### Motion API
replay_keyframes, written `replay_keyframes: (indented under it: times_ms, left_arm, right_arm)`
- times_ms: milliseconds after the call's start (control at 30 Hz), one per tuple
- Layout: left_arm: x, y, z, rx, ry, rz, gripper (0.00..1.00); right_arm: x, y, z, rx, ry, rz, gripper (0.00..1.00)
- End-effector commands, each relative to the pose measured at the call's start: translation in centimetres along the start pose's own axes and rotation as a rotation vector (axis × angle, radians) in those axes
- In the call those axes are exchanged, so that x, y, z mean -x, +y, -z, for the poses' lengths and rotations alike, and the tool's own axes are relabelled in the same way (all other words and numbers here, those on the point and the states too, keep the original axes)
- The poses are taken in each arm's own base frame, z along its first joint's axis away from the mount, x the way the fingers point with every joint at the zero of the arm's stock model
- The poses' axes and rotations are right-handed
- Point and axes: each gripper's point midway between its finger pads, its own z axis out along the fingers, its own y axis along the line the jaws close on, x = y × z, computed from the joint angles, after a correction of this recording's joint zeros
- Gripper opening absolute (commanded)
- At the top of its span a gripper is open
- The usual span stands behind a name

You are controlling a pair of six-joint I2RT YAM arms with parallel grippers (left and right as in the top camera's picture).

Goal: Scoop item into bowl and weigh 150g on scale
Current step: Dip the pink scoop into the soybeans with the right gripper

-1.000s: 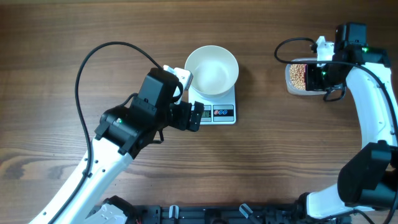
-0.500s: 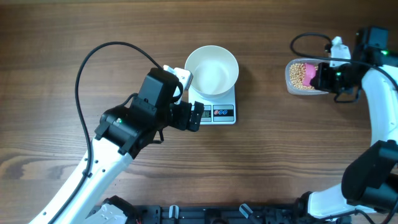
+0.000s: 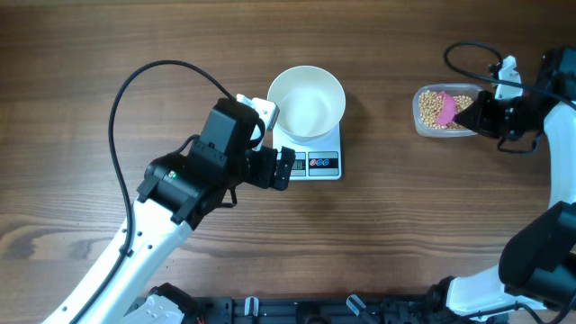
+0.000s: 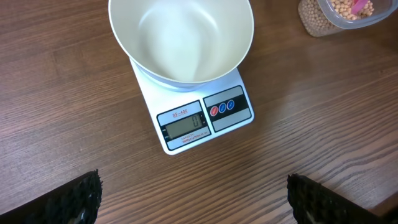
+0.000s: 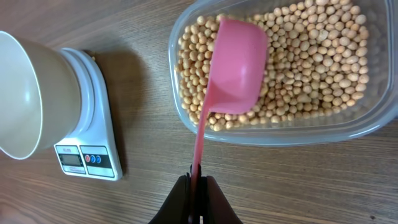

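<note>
- The wooden table [image 3: 405, 225] carried the whole setup, with the weighing station near its centre and the bean supply well apart at the right edge.
- The left arm [image 3: 171, 193] reached in from the lower left. The left gripper [image 4: 196, 202] hung above the bare wood just in front of the scale, its two fingers spread wide and holding nothing.
- The right arm [image 3: 553, 180] curved up the right side of the table. The right gripper [image 5: 198, 193] was clamped tight on the thin handle of the pink scoop.
- The white bowl [image 3: 307, 101] sat upright on the scale, overhanging its platform on both sides. No beans lay inside it.
- The clear plastic tub [image 3: 418, 108] stood to the right of the bowl, apart from it, beside the right gripper.
- The scale [image 3: 317, 164] lay flat under the bowl, with only its front strip showing. The grey display and coloured buttons faced the robot; the reading was too small to make out.
- The pink scoop [image 5: 236, 68] stretched from the gripper over the tub's near wall, its cup lying on the beans inside.
- The beans [image 5: 311, 62], small, round and tan, covered the tub's floor; all of them seen were in the tub.
</note>
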Motion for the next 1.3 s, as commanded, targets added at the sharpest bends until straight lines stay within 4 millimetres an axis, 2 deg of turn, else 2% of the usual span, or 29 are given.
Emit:
replay_keyframes:
  times_ms: [0,233,733,1267]
  left_arm:
    - [0.0,0.2,0.1,0.014,-0.008,0.007,1.00]
    - [0.0,0.2,0.1,0.014,-0.008,0.007,1.00]
    - [0.0,0.2,0.1,0.014,-0.008,0.007,1.00]
    - [0.0,0.2,0.1,0.014,-0.008,0.007,1.00]
  right_arm:
    - [-0.3,0.4,-0.6,0.069,0.014,-0.008,0.04]
    - [-0.2,-0.5,-0.2,0.066,0.002,-0.032,0.04]
    - [0.2,-1.2,-0.2,0.224,-0.025,-0.112,0.04]
    - [0.0,-3.9,2.3,0.292,-0.088,-0.246,0.04]
